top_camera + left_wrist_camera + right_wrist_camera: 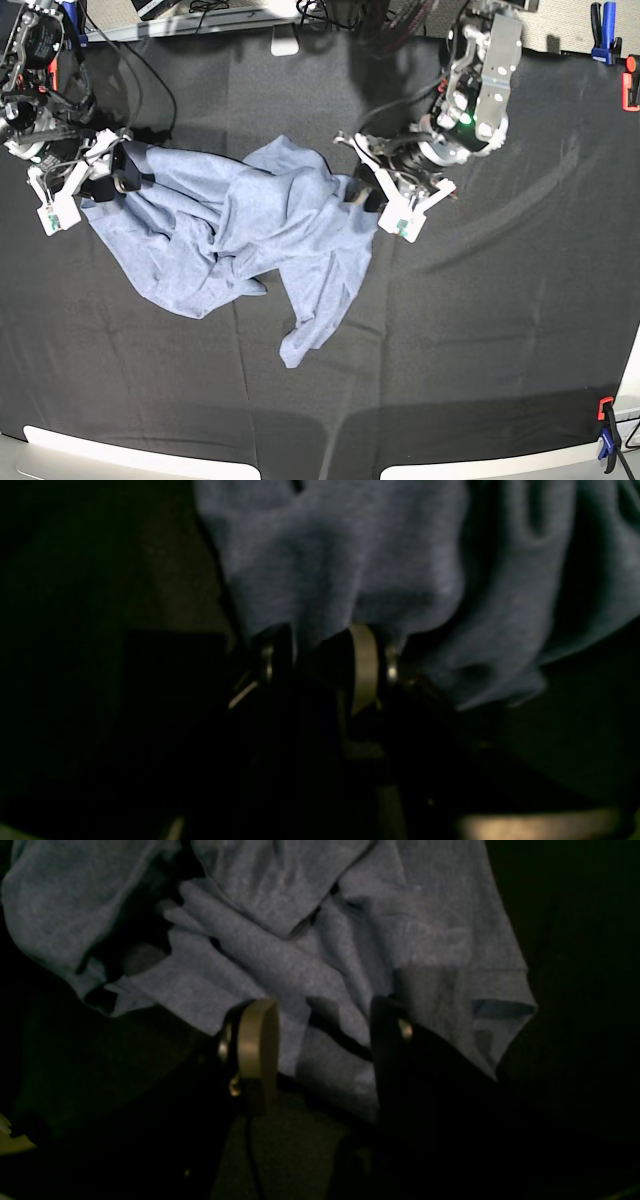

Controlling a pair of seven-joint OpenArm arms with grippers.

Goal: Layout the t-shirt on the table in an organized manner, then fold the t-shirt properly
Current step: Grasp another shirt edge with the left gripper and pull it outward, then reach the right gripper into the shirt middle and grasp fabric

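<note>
The light blue-grey t-shirt (250, 230) lies crumpled on the black table (480, 320), left of centre, with no lettering showing. My left gripper (362, 195) is at the shirt's right edge. In the left wrist view it (320, 640) is partly open and closing at the shirt fabric (340, 560), with a gap still between its fingers. My right gripper (125, 168) is at the shirt's left edge. In the right wrist view it (325, 1010) is open, its fingers wide apart over wrinkled shirt cloth (300, 950) that lies on the table.
A blue clamp (600, 20) and an orange clamp (630, 85) sit at the back right edge, and another orange clamp (605, 412) is at the front right corner. Cables (150, 70) run across the back left. Bare black cloth stretches to the right and front of the shirt.
</note>
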